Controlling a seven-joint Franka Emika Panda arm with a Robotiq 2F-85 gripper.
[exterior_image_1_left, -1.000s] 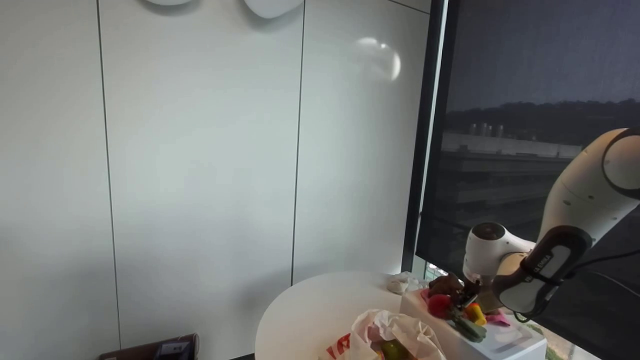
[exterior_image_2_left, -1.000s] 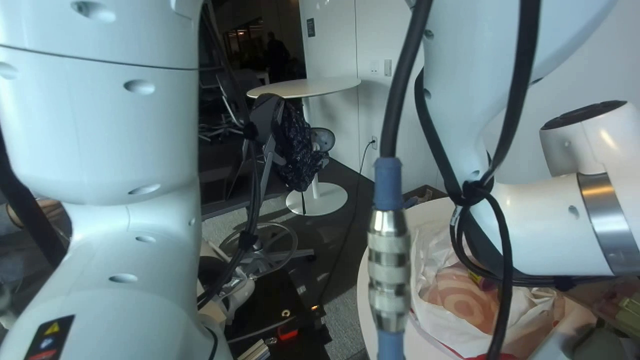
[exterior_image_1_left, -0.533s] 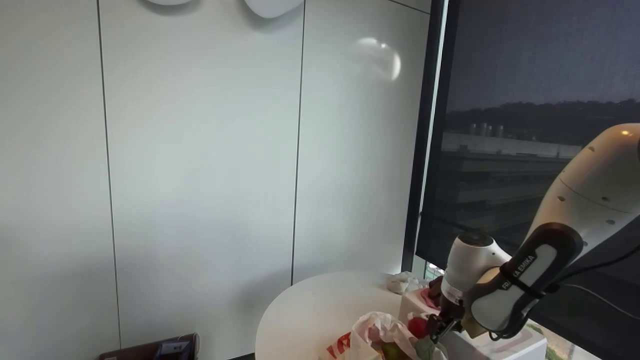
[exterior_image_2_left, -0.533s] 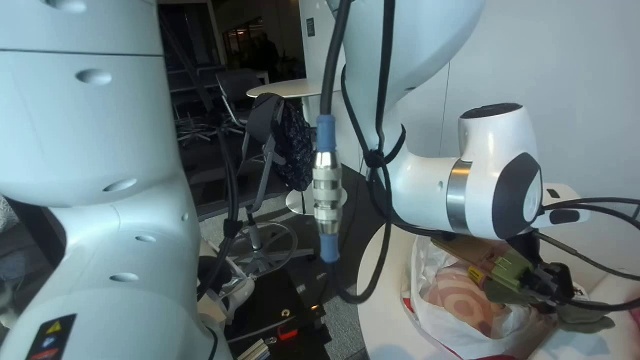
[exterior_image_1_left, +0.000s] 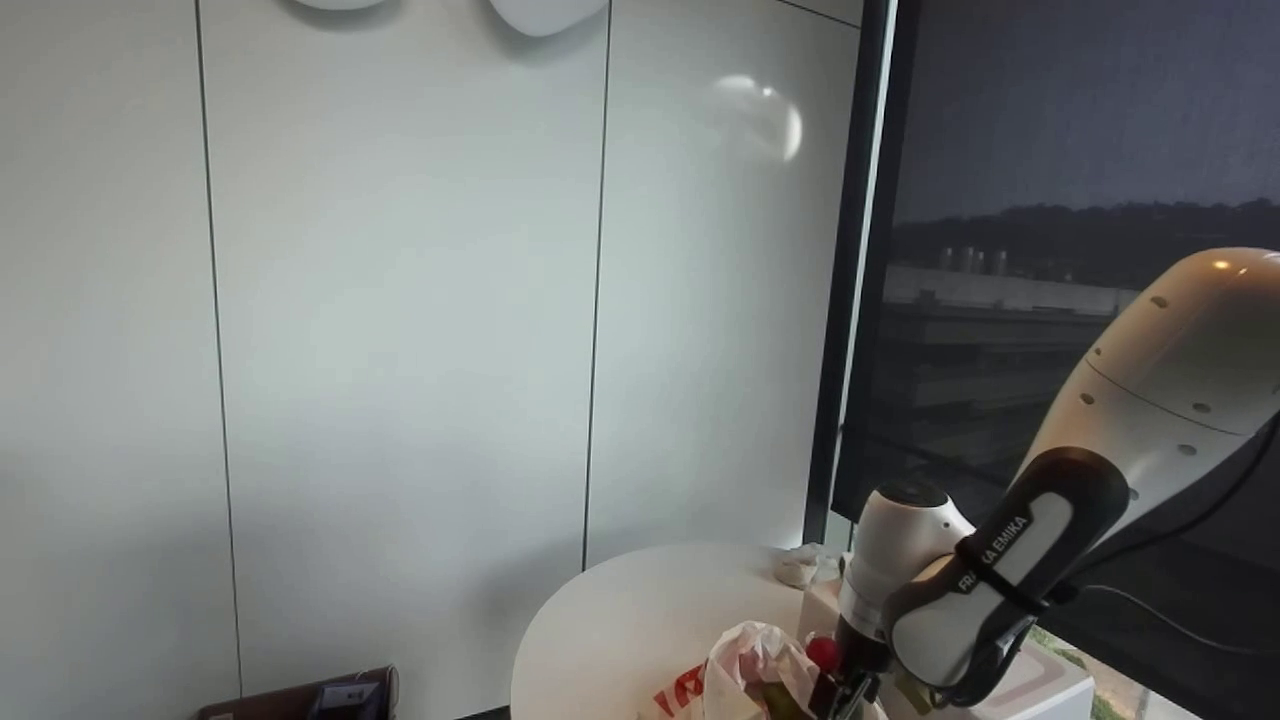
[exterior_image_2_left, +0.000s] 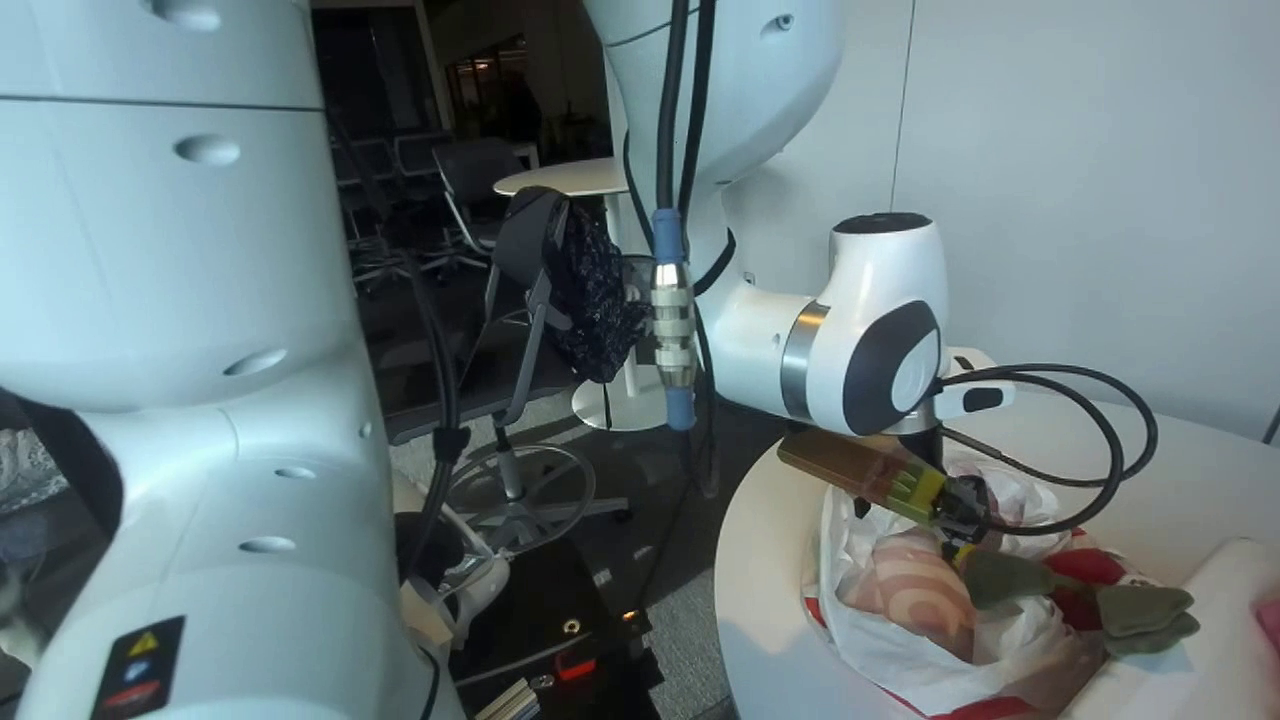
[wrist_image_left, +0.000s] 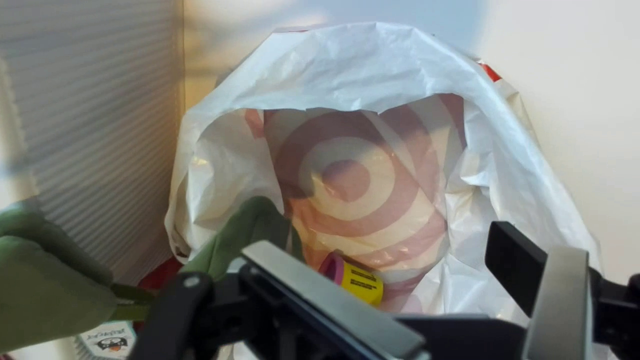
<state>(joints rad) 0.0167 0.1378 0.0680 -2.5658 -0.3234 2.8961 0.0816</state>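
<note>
While crumpled, glossy plastic bag (wrist_image_left: 360, 65) gaped, gripper (wrist_image_left: 430, 287) hung over its mouth, spread wide. Green piece (wrist_image_left: 55, 290) looked matte, soft: two plump lobes joined by narrow stem, one over bag's opening, other beyond its rim. Pink-ended yellow cylinder (wrist_image_left: 364, 286) lay inside bag; ribbed white box (wrist_image_left: 100, 125) stood just beside.

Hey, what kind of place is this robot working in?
Most likely an office or shared workspace: a white pedestal table and an office-style chair stand in the background, and a large shaded window shows hills beyond.
</note>
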